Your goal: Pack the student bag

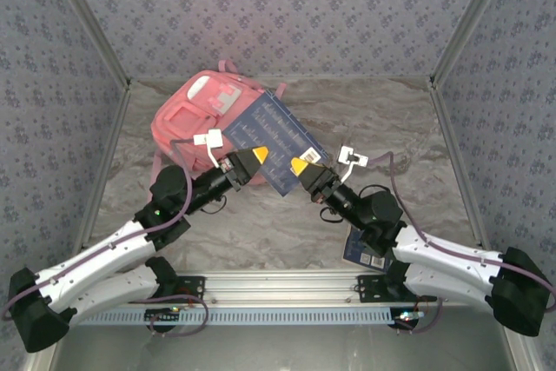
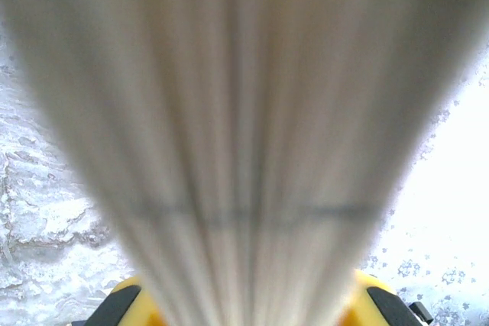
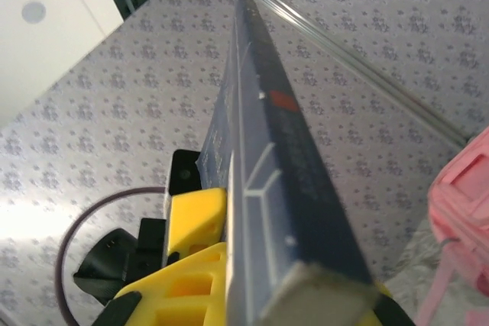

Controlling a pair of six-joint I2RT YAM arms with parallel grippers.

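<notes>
Navy book (image 1: 278,132) clamped in jaws of left gripper (image 1: 258,155), right gripper (image 1: 300,166).

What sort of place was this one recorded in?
Probably a lab robot cell, not a home: patterned panel walls in metal framing box in a marble-look table, with two arms bolted to a rail at its near edge.

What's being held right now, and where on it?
The dark blue book: left gripper clamps its page edge, right gripper an adjacent edge.
</notes>
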